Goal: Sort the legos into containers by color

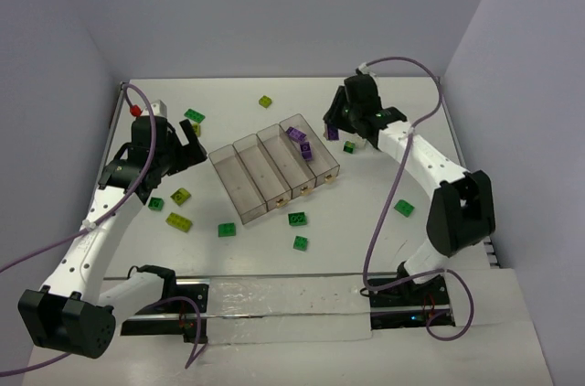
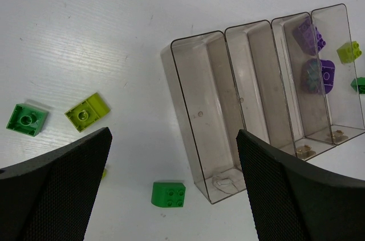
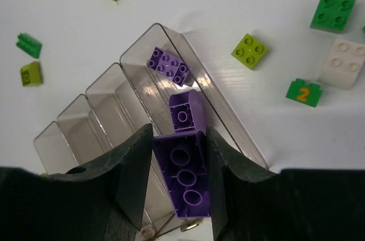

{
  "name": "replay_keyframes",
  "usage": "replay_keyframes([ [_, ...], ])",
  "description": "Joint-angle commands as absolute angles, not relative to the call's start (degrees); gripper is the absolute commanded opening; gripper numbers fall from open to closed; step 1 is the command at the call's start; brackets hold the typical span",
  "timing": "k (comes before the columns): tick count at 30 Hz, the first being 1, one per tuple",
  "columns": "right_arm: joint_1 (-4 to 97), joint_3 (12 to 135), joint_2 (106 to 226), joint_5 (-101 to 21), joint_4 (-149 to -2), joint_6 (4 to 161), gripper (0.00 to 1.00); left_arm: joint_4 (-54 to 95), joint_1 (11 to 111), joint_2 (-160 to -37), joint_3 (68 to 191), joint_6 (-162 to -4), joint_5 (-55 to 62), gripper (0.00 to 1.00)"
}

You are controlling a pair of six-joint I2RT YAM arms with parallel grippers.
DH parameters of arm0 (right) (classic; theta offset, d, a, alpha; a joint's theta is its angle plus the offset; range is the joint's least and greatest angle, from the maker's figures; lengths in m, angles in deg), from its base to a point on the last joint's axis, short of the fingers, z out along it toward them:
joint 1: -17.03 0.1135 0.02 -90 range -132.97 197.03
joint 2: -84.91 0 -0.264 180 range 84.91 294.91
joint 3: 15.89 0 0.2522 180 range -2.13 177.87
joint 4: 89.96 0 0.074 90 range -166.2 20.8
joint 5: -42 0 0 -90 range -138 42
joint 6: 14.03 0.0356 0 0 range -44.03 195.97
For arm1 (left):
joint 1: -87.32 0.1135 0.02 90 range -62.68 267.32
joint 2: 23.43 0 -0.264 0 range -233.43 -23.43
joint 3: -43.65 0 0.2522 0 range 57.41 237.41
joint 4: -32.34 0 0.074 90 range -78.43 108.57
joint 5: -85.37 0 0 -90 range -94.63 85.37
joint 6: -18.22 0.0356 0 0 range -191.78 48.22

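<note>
My right gripper (image 3: 179, 132) is shut on a long purple lego (image 3: 188, 178), held underside up just above the near end of the clear smoky containers (image 3: 137, 47). Two more purple legos (image 3: 167, 64) (image 3: 183, 112) lie in the end compartment beneath it. From above, this gripper (image 1: 340, 125) hangs at the tray's far right corner. My left gripper (image 2: 174, 138) stands open over the table to the left of the containers (image 1: 239, 187), with a dark green lego (image 2: 169, 194) lying below between its fingers. The other three compartments hold no bricks.
Loose legos lie around the tray: dark green ones (image 1: 227, 230) (image 1: 297, 219) (image 1: 404, 208), yellow-green ones (image 1: 179, 221) (image 1: 266, 101), a white one (image 3: 345, 63) and a green one marked 2 (image 3: 303, 91). Walls close in the table on three sides.
</note>
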State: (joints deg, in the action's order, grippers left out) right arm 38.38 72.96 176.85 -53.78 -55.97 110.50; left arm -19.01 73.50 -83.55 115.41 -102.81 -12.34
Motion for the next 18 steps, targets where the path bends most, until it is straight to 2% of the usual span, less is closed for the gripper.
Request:
replay_keyframes([
  [1,41.88,77.66,182.76,-57.73,-51.88,108.68,0.17,-19.72,73.18,-81.98,117.53,-103.24,-13.75,0.99],
  [4,42.82,78.02,184.63,-58.12,-51.77,108.57,0.19,-19.83,73.26,-81.88,117.53,-103.06,-13.76,0.99],
  [7,43.66,77.41,185.72,-57.24,-52.29,108.31,0.27,-19.83,73.26,-81.79,117.44,-103.15,-13.68,0.99],
  [9,44.38,77.27,186.35,-56.92,-52.35,108.07,0.39,-19.45,73.26,-81.91,117.32,-103.34,-13.35,0.99],
  [12,44.88,77.74,187.18,-57.13,-51.88,107.96,0.66,-19.07,73.26,-82.21,117.02,-103.83,-12.08,0.99],
  [13,44.89,77.77,187.22,-57.37,-51.63,107.88,0.68,-19.04,73.26,-82.23,117.00,-103.86,-12.02,0.99],
  [14,44.89,78.15,187.14,-57.79,-51.29,107.87,0.74,-19.04,73.18,-82.23,117.00,-103.93,-11.86,0.99],
  [15,44.89,78.51,186.98,-59.06,-50.78,107.49,0.76,-19.20,73.25,-82.15,117.00,-103.87,-12.07,0.99],
  [18,44.10,78.71,185.37,-61.36,-50.05,107.19,0.75,-19.59,73.26,-81.83,117.31,-103.92,-13.24,0.99],
])
